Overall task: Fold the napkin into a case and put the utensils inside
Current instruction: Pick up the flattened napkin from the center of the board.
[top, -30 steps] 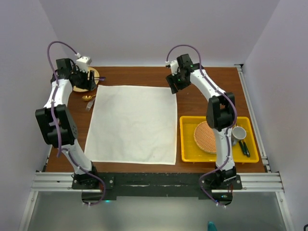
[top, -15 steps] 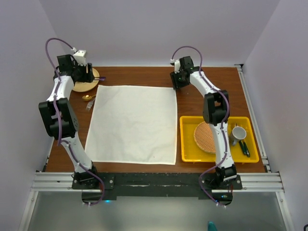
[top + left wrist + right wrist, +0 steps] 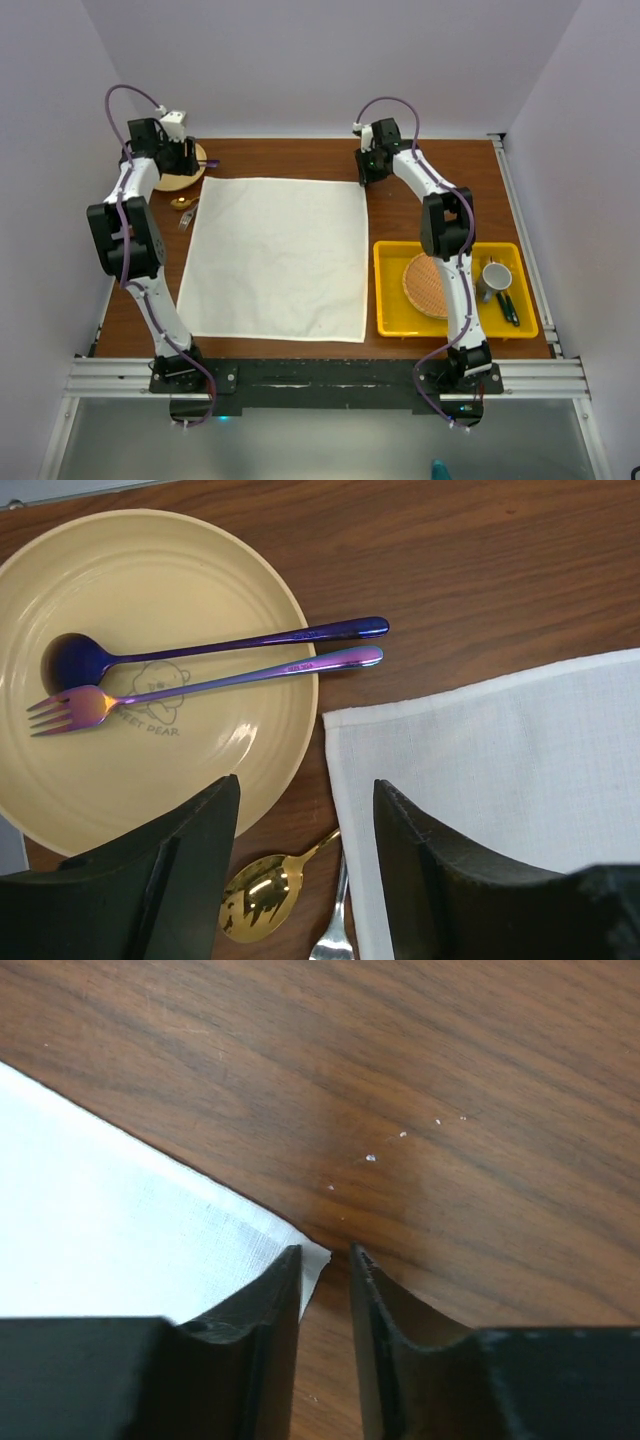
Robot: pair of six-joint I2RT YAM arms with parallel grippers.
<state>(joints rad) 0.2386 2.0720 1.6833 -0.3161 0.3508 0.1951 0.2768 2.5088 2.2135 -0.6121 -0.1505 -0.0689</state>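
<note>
napkin (image 3: pixel 272 260) lies spread flat and unfolded on the brown table (image 3: pixel 480 570), a large cream square between the two arms, its near edge close to the arm bases. to its right, on the near part of the table, sits a yellow tray (image 3: pixel 392 262) holding a round woven mat (image 3: pixel 425 285), a white cup (image 3: pixel 497 276) and dark green-handled utensils (image 3: pixel 508 308). farther back, just off the napkin's left edge near its far left corner, a gold spoon (image 3: pixel 255 895) rests on the bare wood with a second shiny piece (image 3: pixel 335 935) beside it, only partly in the wrist view. the left gripper (image 3: pixel 307 783) hangs over this corner with its jaws spread wide and nothing between them but the table, the plate's edge and the cloth corner below. just beyond the gold cutlery is a tan plate (image 3: pixel 200 570) carrying a purple spoon (image 3: pixel 200 645) and a purple fork (image 3: pixel 220 680), their handles reaching over the rim toward the napkin. at the far right corner of the napkin, the right gripper (image 3: pixel 325 1250) is down at the cloth with its jaws only a narrow gap apart; the very tip of the corner sits at that gap, against the left finger (image 3: pixel 270 1300). wood shows between the jaws, and i cannot tell whether any cloth is actually pinched.
</note>
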